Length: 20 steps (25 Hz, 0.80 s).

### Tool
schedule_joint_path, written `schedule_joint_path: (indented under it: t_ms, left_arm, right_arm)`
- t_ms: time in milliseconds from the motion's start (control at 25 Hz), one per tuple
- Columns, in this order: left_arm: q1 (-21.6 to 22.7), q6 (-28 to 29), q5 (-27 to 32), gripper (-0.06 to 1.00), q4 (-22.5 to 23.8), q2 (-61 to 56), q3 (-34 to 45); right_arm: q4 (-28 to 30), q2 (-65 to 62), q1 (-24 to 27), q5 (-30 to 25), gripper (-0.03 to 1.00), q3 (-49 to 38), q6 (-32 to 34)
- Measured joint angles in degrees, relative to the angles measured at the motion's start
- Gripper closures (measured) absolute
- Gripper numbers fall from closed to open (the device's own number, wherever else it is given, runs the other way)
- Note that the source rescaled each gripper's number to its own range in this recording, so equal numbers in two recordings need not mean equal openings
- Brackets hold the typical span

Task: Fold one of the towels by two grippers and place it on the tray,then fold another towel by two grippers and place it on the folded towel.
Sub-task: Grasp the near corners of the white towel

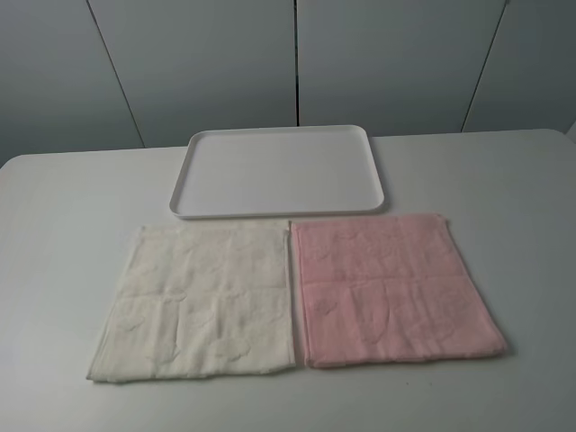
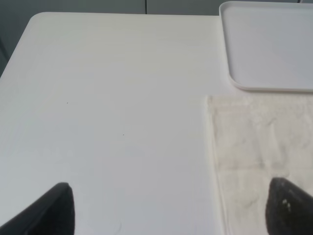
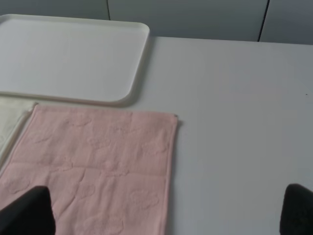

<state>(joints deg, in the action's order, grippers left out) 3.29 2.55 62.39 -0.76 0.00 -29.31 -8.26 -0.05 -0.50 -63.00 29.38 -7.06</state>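
The cream towel point(image 1: 200, 299) lies flat and unfolded on the white table, left of centre. Edge to edge on its right lies the pink towel point(image 1: 392, 286), also spread flat. Just behind both sits the white tray point(image 1: 279, 209) with nothing in it. Neither arm appears in the exterior high view. My left gripper point(image 2: 171, 215) hovers open above the table, near the cream towel's point(image 2: 259, 147) left edge, with the tray corner point(image 2: 234, 81) beyond. Open too, my right gripper point(image 3: 164, 215) hangs over the pink towel's point(image 3: 98, 166) right edge, the tray point(image 3: 128, 95) behind it.
The white table point(image 1: 63, 234) runs wide on both sides of the towels and in front of them. Grey wall panels point(image 1: 288, 63) stand behind the table's far edge.
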Motion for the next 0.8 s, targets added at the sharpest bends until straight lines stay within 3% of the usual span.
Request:
schedule_joint_path:
  t_ms: [800]
  left_arm:
    - [0.0, 0.0, 0.0, -0.06, 0.0, 0.0, 0.0]
  right_arm:
    - [0.0, 0.0, 0.0, 0.0, -0.03, 0.0, 0.0]
